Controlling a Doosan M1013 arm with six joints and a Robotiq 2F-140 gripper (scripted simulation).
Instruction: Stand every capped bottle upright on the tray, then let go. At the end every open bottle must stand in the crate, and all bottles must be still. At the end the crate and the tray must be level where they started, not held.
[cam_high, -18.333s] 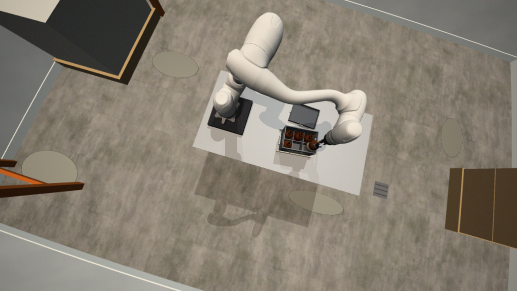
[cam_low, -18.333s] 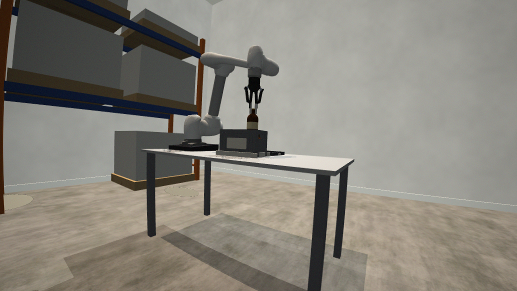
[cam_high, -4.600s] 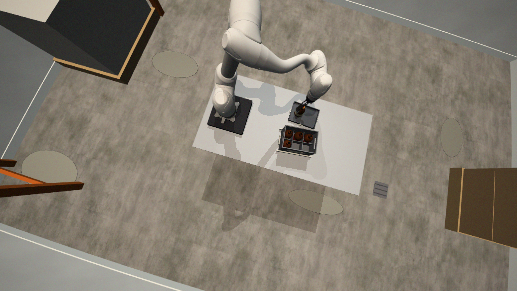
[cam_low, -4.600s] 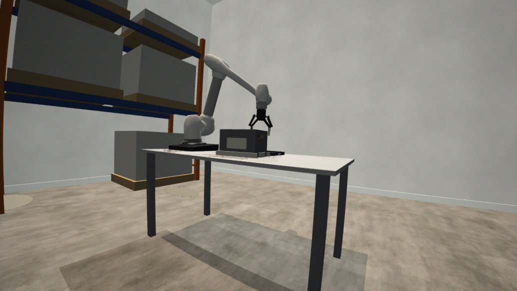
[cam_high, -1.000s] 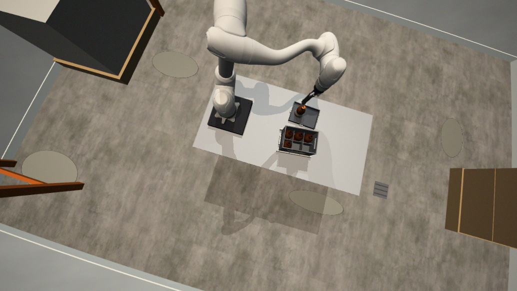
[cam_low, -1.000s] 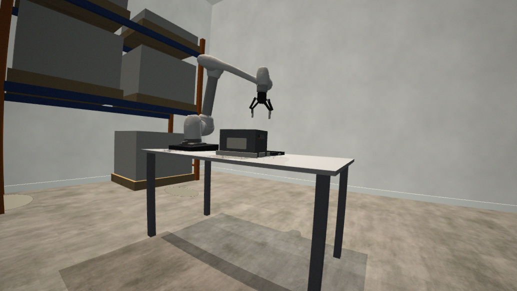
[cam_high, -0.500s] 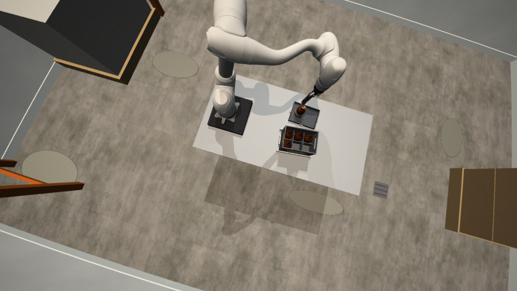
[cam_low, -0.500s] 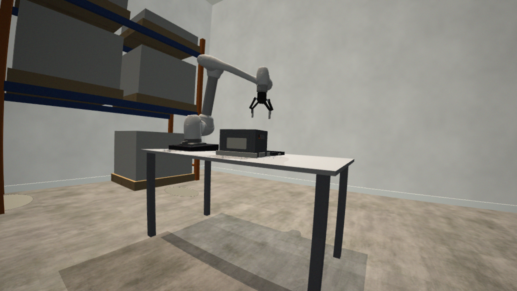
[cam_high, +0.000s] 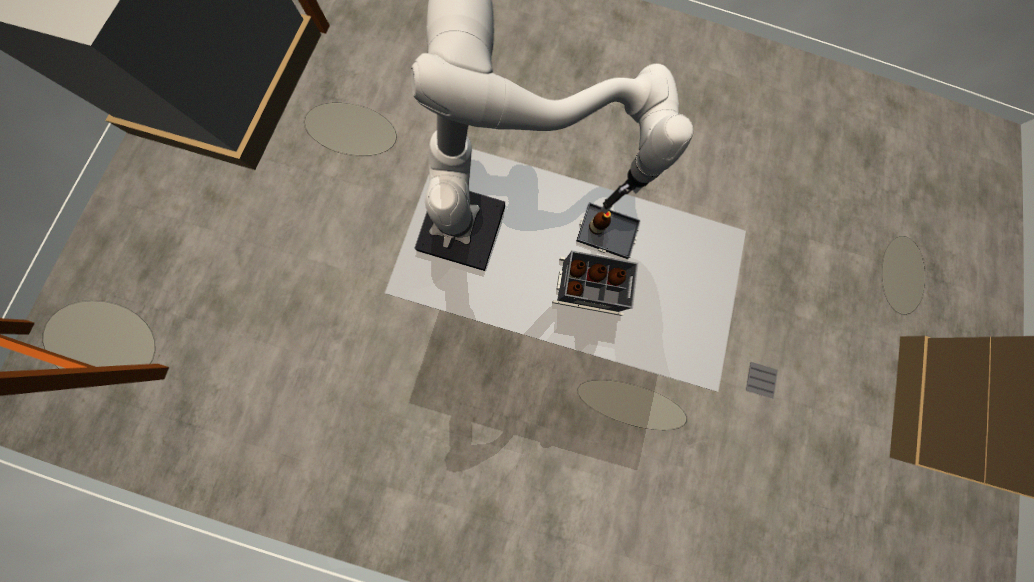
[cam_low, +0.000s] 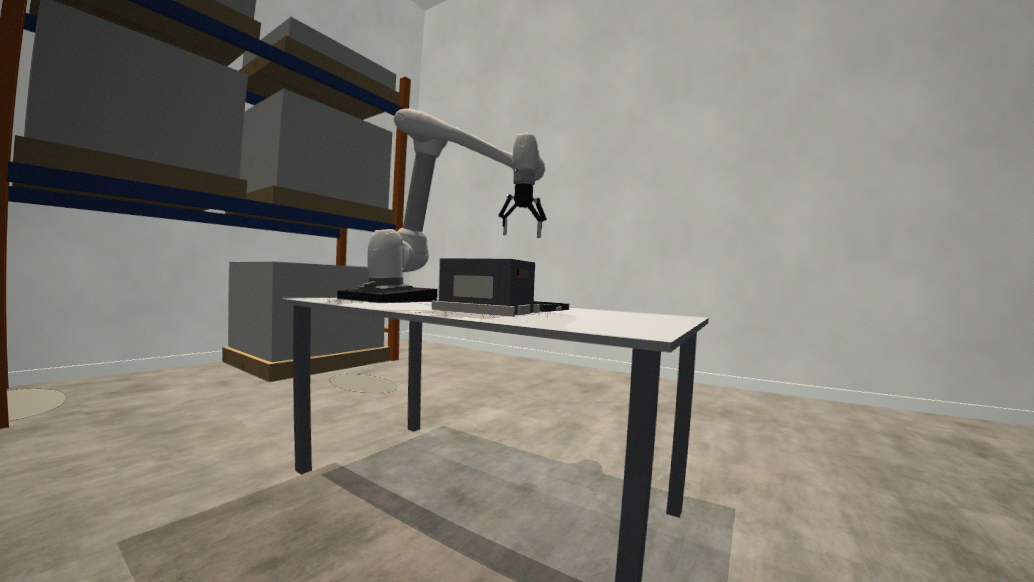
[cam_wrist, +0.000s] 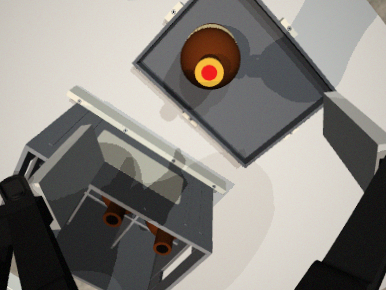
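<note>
A brown bottle with a red-and-yellow cap (cam_high: 599, 220) (cam_wrist: 210, 57) stands upright toward the middle of the dark tray's left side. The grey crate (cam_high: 561, 280) (cam_low: 486, 281) stands next to the tray with several open brown bottles (cam_high: 596, 272) upright in its cells. In the wrist view two of their necks (cam_wrist: 112, 218) show. My gripper (cam_low: 522, 229) (cam_high: 611, 202) is open and empty, and it hangs well above the capped bottle and the tray.
Crate and tray rest on a white table (cam_high: 687, 303) (cam_low: 615, 325). The arm's base (cam_high: 459, 231) is mounted at the table's far left end. Shelving with large boxes (cam_low: 311, 144) stands behind the table.
</note>
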